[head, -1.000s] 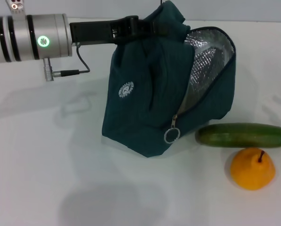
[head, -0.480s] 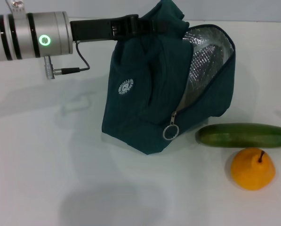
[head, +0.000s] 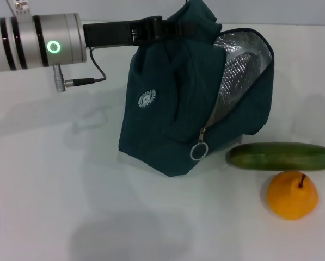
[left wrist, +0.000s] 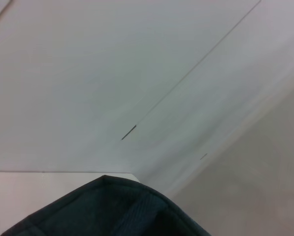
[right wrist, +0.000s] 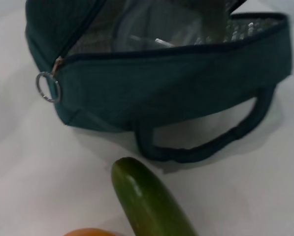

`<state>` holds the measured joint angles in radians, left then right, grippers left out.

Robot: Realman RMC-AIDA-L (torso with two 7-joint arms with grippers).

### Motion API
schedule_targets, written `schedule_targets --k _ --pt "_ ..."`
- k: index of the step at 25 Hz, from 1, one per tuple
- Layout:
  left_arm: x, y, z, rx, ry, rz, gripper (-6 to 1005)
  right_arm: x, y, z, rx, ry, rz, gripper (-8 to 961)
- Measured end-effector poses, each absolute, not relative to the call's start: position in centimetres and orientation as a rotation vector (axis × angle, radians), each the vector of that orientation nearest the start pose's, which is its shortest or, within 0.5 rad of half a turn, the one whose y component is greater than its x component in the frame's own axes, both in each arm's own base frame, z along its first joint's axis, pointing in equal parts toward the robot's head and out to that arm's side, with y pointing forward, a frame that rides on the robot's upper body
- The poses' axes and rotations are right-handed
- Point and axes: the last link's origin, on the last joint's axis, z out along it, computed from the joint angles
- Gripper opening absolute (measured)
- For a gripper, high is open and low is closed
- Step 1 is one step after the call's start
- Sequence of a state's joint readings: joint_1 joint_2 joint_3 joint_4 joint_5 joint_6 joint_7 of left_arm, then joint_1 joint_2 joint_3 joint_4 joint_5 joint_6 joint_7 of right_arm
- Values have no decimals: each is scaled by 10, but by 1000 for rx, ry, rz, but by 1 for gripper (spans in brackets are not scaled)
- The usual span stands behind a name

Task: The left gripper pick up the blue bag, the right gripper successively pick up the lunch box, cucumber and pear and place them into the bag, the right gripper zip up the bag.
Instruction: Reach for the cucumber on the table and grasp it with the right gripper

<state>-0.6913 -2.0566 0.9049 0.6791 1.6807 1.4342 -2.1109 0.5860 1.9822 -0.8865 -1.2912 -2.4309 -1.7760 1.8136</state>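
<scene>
I have the left gripper (head: 170, 27) clenched on a top handle of the blue bag (head: 178, 119), holding its mouth up and open toward the right; the bag's base rests on the white table (head: 53, 179). The right gripper is barely in view, only a dark sliver at the right edge of the head view, and I cannot tell how its fingers stand. Its wrist camera looks down over the cucumber (right wrist: 147, 201) toward the bag's opening, where a clear container, likely the lunch box (right wrist: 151, 29), sits against the silver lining. I judge the cucumber to be the step in hand. To do it well, I would grasp it near its middle, across its width, lift it level and feed it end-first through the mouth, staying off the zipper ring (head: 198, 151) and the loose second handle (right wrist: 211, 142) lying on the table. The cucumber lies lengthwise left to right just beside the bag's near right corner, dark green, smooth and glossy. The pear (head: 292, 194) sits just nearer, close against it.
</scene>
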Motion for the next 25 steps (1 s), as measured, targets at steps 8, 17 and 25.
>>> schedule_targets --k 8,17,25 --pt "-165 390 6 -2592 -1329 -1070 57 198 365 65 -2880 356 -424 887" --pt "-168 388 7 -2587 -1335 -1072 57 182 375 35 -2920 211 -537 886" --pt "-168 389 9 -2585 -1332 -1071 57 176 376 13 -2954 147 -583 884"
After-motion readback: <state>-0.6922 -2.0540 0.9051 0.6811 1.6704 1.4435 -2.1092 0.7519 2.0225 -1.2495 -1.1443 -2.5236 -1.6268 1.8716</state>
